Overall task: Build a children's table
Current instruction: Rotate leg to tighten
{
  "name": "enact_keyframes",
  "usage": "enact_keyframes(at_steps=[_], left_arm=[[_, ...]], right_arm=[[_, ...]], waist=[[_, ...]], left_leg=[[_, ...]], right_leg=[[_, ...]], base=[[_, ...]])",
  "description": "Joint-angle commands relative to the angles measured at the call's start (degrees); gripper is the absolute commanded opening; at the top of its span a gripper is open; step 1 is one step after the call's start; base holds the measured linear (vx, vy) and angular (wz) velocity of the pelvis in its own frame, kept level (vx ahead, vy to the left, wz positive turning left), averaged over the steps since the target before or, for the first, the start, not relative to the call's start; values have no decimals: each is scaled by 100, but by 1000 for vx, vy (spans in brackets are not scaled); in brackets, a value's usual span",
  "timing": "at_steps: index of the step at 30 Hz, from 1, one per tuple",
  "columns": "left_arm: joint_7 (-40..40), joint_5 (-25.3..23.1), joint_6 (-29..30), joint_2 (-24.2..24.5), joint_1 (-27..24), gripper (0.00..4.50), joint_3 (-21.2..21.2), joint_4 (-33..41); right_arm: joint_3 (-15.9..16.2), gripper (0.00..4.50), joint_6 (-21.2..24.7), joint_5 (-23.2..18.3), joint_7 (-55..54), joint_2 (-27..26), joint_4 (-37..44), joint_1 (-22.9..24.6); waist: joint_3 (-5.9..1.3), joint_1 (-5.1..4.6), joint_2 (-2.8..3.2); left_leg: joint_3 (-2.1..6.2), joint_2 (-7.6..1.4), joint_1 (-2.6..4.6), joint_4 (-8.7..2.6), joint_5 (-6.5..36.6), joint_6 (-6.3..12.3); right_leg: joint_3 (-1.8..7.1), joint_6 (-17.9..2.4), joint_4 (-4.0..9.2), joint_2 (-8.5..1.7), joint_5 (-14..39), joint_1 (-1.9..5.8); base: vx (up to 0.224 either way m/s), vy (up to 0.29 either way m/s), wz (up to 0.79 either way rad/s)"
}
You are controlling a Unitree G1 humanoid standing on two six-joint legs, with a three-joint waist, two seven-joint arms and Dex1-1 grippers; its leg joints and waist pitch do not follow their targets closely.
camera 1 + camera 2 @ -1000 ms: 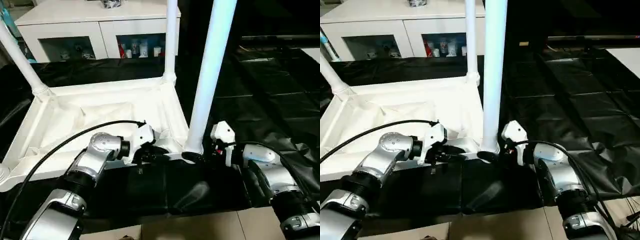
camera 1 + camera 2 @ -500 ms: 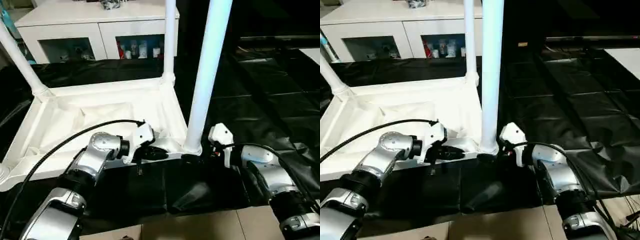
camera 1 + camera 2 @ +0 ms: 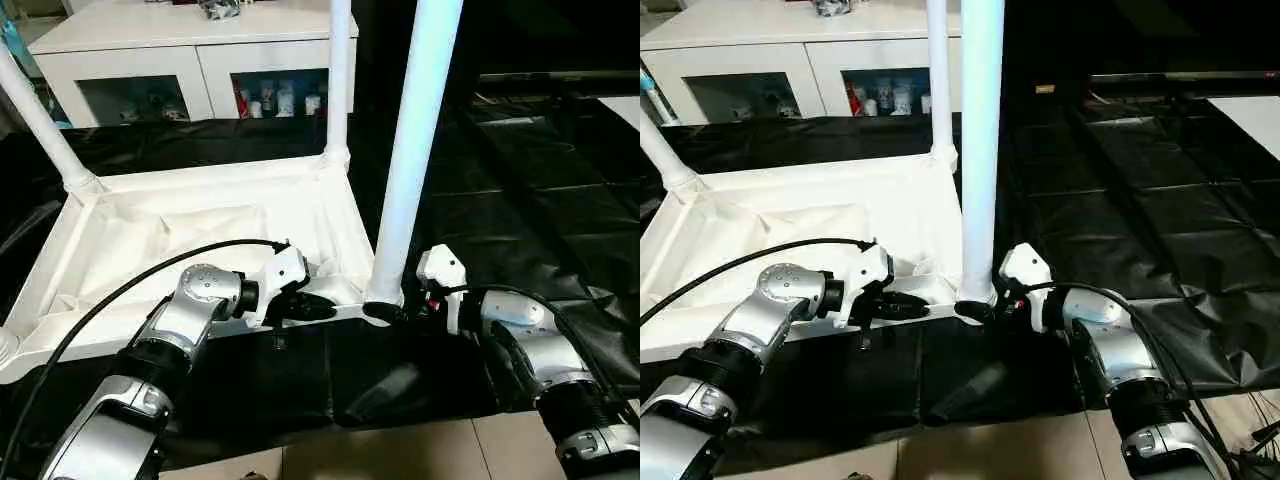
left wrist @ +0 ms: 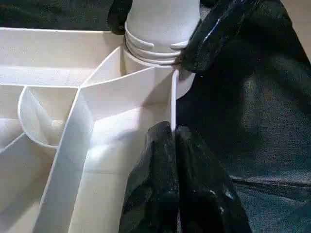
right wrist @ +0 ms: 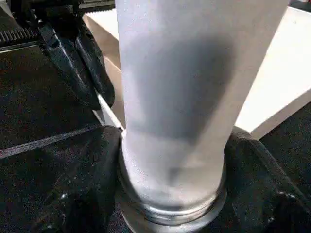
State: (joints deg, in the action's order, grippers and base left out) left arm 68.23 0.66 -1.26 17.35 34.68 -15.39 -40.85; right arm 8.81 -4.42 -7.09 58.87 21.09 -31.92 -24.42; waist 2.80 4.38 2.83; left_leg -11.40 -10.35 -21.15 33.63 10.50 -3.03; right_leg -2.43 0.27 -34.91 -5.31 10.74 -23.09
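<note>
Children's table point(image 3: 200, 225) inverted; left pincer point(image 4: 174, 145) pinches rim, right pincer point(image 5: 170, 194) straddles near leg point(image 3: 415, 150); cabinet point(image 3: 190, 55) behind.

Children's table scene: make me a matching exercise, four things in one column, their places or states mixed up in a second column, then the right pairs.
Things:
1. left claw
2. right claw
3. near leg
4. white cabinet

States:
A. standing upright in the tabletop's near corner socket
B. behind the black-draped table
C. pinched shut on the tabletop's thin edge wall
D. fingers on either side of the leg's base

Pairs: 1-C, 2-D, 3-A, 4-B
</note>
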Motion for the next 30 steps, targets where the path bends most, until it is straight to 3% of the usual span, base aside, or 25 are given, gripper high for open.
enact_keyframes(at_steps=[1, 6, 10, 11, 12, 14, 17, 19, 21, 22, 27, 30], left_arm=[[5, -124, 118, 87, -96, 0, -76, -224], [-213, -208, 94, 30, -81, 0, -90, -301], [-1061, -398, 150, -312, 120, 0, -52, -709], [-1582, -469, 94, -584, 310, 0, -15, -1018], [-1593, -471, 94, -590, 314, 0, -14, -1024], [-2057, -517, 74, -880, 551, 0, 7, -1304], [-2443, -595, -12, -1085, 737, 0, -9, -1460], [-2834, -676, -112, -1362, 964, 0, -24, -1665], [-2888, -706, -158, -1434, 1021, 0, -24, -1755], [-2906, -717, -179, -1446, 1036, 0, -21, -1792], [-2870, -775, -322, -1405, 1046, 0, -11, -1971], [-2886, -809, -397, -1350, 1037, 0, 2, -2073]], right_arm=[[6, 267, -51, -41, 46, -47, -34, -25], [-48, 267, -121, 51, -312, -169, -194, -47], [-218, 267, 76, 374, -1659, -539, -855, -289], [-374, 267, 284, 414, -2468, -830, -1169, -411], [-377, 267, 288, 414, -2484, -835, -1174, -414], [-597, 266, 532, 417, -3494, -1143, -1463, -567], [-739, 266, 706, 394, -4152, -1359, -1685, -692], [-781, 266, 712, 449, -4798, -1670, -1889, -840], [-786, 266, 655, 462, -4878, -1788, -1922, -889], [-788, 266, 638, 470, -4894, -1813, -1933, -902], [-709, 266, 291, 497, -4641, -1949, -1762, -911], [-766, 336, 175, 365, -4494, -1927, -1674, -853]], waist=[[-324, 3, -103], [-319, -7, -93], [-298, -110, -95], [-286, -140, -83], [-273, -149, -78], [-278, -176, -78], [-296, -195, -34], [-291, -233, -22], [-304, -223, -39], [-304, -218, -1], [-317, -199, -37], [-318, -179, -45]], left_leg=[[121, -274, 35, -423, 1520, 375], [124, -271, 36, -427, 1573, 349], [147, -248, 73, -455, 1885, 146], [154, -235, 69, -461, 1920, 96], [159, -230, 85, -471, 1996, 53], [179, -231, 104, -491, 2183, -4], [191, -240, 95, -514, 2245, 6], [188, -225, 106, -516, 2360, -40], [189, -223, 117, -519, 2387, -40], [197, -225, 111, -518, 2403, -29], [174, -226, 84, -513, 2255, 102], [166, -229, 73, -506, 2096, 182]], right_leg=[[191, -1349, 483, -301, 1571, 233], [192, -1346, 492, -306, 1626, 229], [186, -1235, 547, -308, 2162, 194], [190, -1183, 566, -304, 2300, 185], [190, -1145, 584, -297, 2413, 172], [189, -1031, 614, -306, 2603, 152], [176, -1049, 617, -303, 2309, 182], [178, -1082, 631, -299, 2297, 145], [175, -1064, 640, -303, 2266, 155], [179, -1076, 638, -312, 2219, 154], [184, -1175, 612, -318, 1817, 198], [188, -1178, 616, -327, 1798, 207]], base=[[0, 0, 0], [0, 0, 0], [0, 0, 0], [0, 0, 0], [0, 0, 0], [0, 0, 0], [0, 0, 0], [0, 0, 0], [0, 0, 0], [0, 0, 0], [0, 0, 0], [0, 0, 0]])
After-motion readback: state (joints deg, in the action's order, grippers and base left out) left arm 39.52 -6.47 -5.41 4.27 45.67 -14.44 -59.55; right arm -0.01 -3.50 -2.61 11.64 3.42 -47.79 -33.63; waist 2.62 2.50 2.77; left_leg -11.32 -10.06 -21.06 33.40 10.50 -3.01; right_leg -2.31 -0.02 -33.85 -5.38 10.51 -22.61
